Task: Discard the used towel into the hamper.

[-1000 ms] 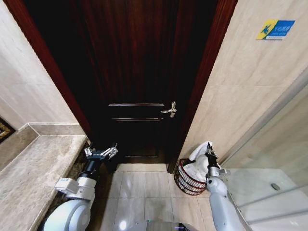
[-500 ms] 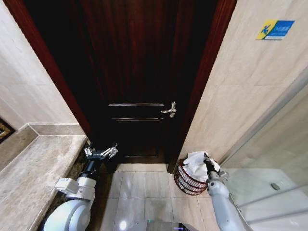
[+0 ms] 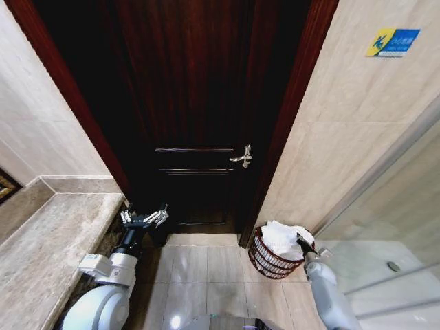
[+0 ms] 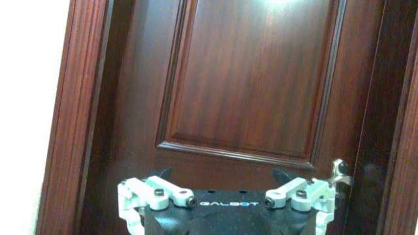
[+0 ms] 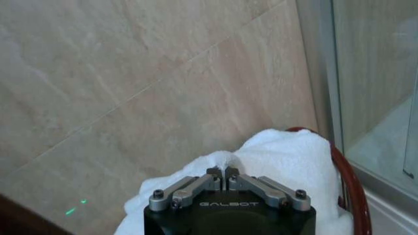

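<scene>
**A:** Where is the towel?

**B:** The white towel (image 3: pixel 283 238) lies bunched in the hamper (image 3: pixel 265 261), a small dark reddish-brown open-weave basket on the tiled floor, against the beige wall just right of the dark wooden door (image 3: pixel 199 103). Part of it mounds above the rim.

**A:** Which arm is nearer?

**B:** The right one. The right gripper (image 3: pixel 302 240) sits at the hamper's far-right edge, touching the towel. In its wrist view, the fingers (image 5: pixel 196 186) are pressed together on a raised fold, so the cloth lies straight ahead of the fingertips and beneath them. The heap has no clear long axis.

**A:** And the left arm?

**B:** The left gripper (image 3: pixel 144 218) is parked well apart, near the stone desk (image 3: pixel 48 247), fingers spread and empty, pointing at the door.

**A:** What remains?

**B:** Judging by this, only letting go.
</scene>
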{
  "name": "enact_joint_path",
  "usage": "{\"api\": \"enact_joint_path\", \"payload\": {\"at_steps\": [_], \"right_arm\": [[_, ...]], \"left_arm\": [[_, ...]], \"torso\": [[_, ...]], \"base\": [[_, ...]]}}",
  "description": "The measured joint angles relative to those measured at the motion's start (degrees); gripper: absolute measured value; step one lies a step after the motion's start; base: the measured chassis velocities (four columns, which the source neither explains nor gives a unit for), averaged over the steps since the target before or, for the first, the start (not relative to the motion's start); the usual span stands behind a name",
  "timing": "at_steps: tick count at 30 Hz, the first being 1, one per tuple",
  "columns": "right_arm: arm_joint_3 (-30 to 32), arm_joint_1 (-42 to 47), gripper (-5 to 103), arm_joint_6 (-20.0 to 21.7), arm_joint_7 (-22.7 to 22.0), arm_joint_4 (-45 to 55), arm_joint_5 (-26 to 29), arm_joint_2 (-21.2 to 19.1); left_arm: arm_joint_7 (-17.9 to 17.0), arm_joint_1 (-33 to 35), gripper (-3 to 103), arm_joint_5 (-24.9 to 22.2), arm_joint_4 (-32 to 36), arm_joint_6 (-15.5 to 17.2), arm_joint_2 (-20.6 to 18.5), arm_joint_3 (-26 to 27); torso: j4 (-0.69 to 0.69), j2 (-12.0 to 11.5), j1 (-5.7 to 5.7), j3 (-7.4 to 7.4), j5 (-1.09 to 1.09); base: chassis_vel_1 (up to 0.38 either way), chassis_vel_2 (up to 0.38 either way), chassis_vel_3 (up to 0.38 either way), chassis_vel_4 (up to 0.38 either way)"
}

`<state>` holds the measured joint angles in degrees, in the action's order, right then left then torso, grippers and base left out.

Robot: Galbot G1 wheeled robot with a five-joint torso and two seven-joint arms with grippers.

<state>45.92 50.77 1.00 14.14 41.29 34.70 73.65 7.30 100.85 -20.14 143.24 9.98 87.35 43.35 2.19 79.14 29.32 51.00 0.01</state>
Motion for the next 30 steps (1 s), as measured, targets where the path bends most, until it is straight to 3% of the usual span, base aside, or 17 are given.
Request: {"api": "enact_joint_path", "payload": {"at_steps": [7,9,19,24,30], "right_arm": [[1.0,-4.8,2,2.2,0.7,-7.1,0.5,-1.2],[2.0,-5.6,2,2.6,0.7,-9.9,-0.1,-1.8],[2.6,-10.5,2,0.5,2.6,-19.7,-7.8,-1.7],[3.1,-13.6,2,-0.6,2.4,-26.2,-15.0,-0.9],[2.9,-15.1,2,0.0,1.3,-27.0,-17.6,0.0]], "left_arm": [[0.0,0.0,100,0.0,0.0,0.0,0.0,0.0],[0.0,0.0,100,0.0,0.0,0.0,0.0,0.0],[0.0,0.0,100,0.0,0.0,0.0,0.0,0.0],[0.0,0.0,100,0.0,0.0,0.0,0.0,0.0],[0.0,0.0,100,0.0,0.0,0.0,0.0,0.0]], "torso": [[0.04,0.0,0.0,0.0,0.01],[-0.03,0.0,0.0,0.0,-0.04],[0.0,0.0,0.0,0.0,-0.02],[0.01,0.0,0.0,0.0,-0.01],[0.01,0.0,-0.01,-0.01,-0.01]], "base": [[0.0,0.0,0.0,0.0],[0.0,0.0,0.0,0.0],[0.0,0.0,0.0,0.0],[0.0,0.0,0.0,0.0],[0.0,0.0,0.0,0.0]]}}
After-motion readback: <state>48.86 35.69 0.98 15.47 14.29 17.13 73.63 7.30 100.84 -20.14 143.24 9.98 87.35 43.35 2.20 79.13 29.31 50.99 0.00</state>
